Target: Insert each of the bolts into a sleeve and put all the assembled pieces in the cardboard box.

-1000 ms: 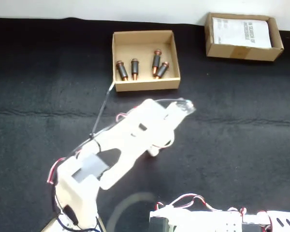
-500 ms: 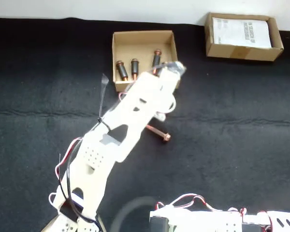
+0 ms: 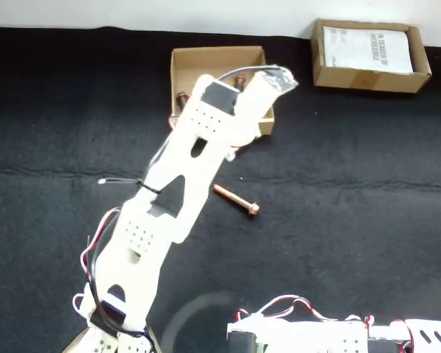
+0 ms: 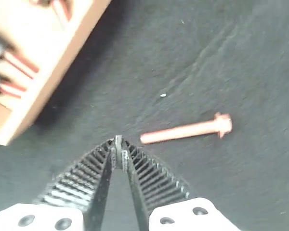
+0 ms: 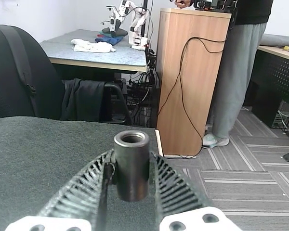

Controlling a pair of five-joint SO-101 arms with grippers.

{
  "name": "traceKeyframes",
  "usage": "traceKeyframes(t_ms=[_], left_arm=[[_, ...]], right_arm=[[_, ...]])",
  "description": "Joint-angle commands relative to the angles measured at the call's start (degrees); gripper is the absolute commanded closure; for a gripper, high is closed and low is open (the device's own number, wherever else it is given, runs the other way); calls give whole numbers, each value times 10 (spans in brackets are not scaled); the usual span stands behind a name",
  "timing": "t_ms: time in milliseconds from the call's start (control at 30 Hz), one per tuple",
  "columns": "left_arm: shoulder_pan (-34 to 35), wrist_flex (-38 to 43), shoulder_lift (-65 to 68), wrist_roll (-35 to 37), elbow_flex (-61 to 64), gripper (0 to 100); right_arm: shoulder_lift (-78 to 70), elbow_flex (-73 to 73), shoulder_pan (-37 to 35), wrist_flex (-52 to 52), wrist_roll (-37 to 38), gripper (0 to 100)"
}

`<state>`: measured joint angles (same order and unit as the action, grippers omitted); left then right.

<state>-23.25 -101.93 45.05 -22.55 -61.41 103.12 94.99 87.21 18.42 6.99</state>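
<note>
A copper bolt point(image 3: 235, 199) lies loose on the black mat, just in front of the open cardboard box point(image 3: 219, 56). My left arm point(image 3: 206, 140) stretches over the box and hides most of the assembled pieces; two ends peek out. In the left wrist view my left gripper point(image 4: 118, 143) is shut and empty, above the mat between the box point(image 4: 43, 82) and the bolt point(image 4: 185, 131). My right gripper point(image 5: 131, 160) is shut on a dark sleeve point(image 5: 131, 178), held upright with its bore facing up.
A second cardboard box point(image 3: 371, 55) with a printed sheet inside sits at the back right. The right arm's base point(image 3: 338, 334) and wiring are at the near edge. Bare mat lies left and right of the bolt.
My left arm has swung away from me and stretched out over the cardboard box, uncovering the bolt that lies on the mat.
</note>
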Motion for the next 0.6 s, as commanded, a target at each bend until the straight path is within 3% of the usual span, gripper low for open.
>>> traceKeyframes(t_ms=[0, 233, 567], left_arm=[[7, -4, -80, -143, 78, 990], [-15, -4, -145, -318, 248, 991], [-129, -2, -298, -353, 508, 991]], right_arm=[[0, 87, -7, -15, 12, 992], [0, 87, -7, -14, 13, 992], [0, 87, -25, -14, 14, 992]])
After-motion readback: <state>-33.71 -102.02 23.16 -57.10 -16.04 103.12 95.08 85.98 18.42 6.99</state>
